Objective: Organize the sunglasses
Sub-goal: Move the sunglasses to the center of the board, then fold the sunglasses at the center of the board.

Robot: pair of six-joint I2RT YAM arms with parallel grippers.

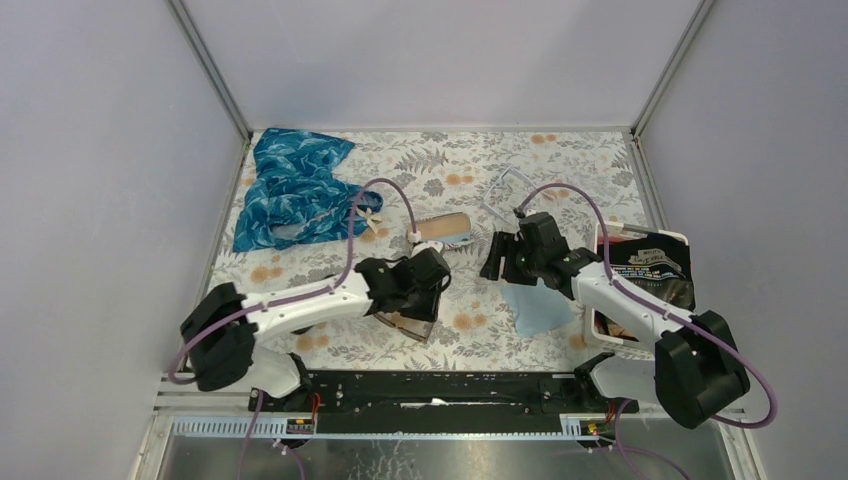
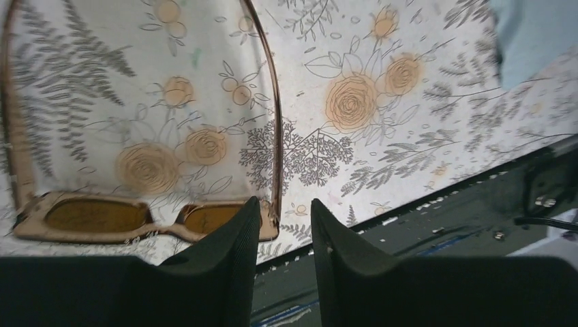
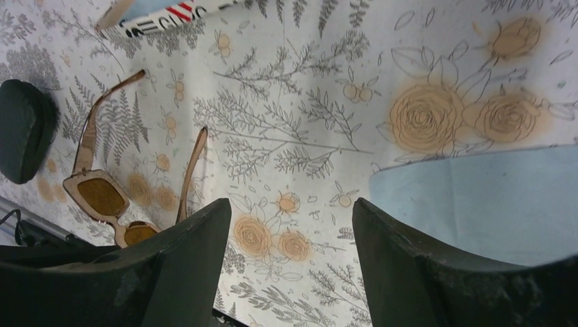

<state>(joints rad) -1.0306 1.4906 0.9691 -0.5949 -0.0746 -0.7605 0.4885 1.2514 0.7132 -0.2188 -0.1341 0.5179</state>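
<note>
**Left gripper (image 2: 285, 221) spread at the sunglasses**

The left gripper hangs with its jaws apart, pinching nothing. One fingertip (image 2: 238, 228) sits right at a hinge corner of the squarish, brown-lensed, thick-framed sunglasses (image 2: 95, 216); whether it touches them I cannot tell. The sunglasses lie with arms unfolded on the floral tablecloth (image 2: 382, 136), close to the near edge, about mid-table. To their right, the right gripper (image 3: 290, 225) is spread wide and empty, just beside a light blue cloth (image 3: 491, 197).

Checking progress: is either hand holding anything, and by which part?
Nothing is held. Both the left hand and right hand are open; the sunglasses lie on the table.
</note>
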